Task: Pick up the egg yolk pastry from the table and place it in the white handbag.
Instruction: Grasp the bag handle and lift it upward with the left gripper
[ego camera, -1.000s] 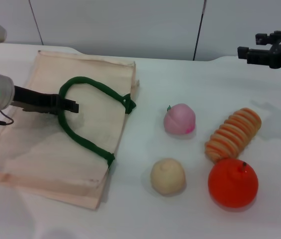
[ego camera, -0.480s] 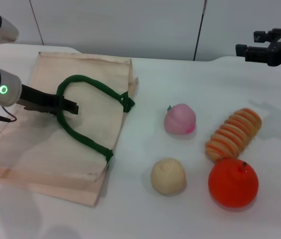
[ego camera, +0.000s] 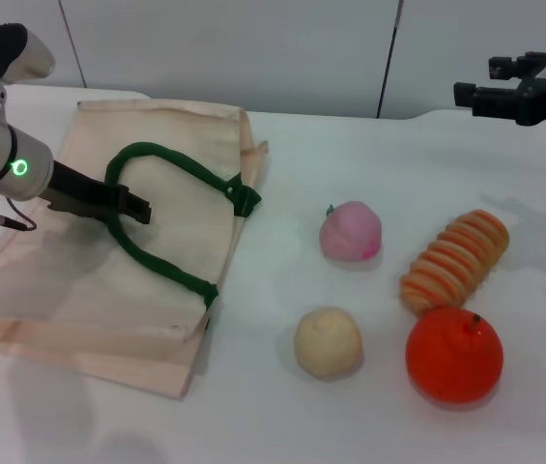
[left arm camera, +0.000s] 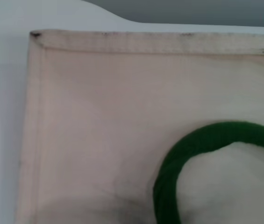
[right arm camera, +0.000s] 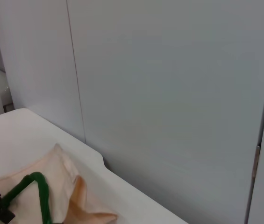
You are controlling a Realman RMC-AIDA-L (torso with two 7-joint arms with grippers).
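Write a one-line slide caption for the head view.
Left gripper at the white handbag's green handle; egg yolk pastry waits on the table beside the orange.

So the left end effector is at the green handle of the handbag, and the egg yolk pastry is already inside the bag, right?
Not quite. The left end effector is at the green handle of the white handbag, but the egg yolk pastry is not inside it. The head view shows it on the table, beside the orange.
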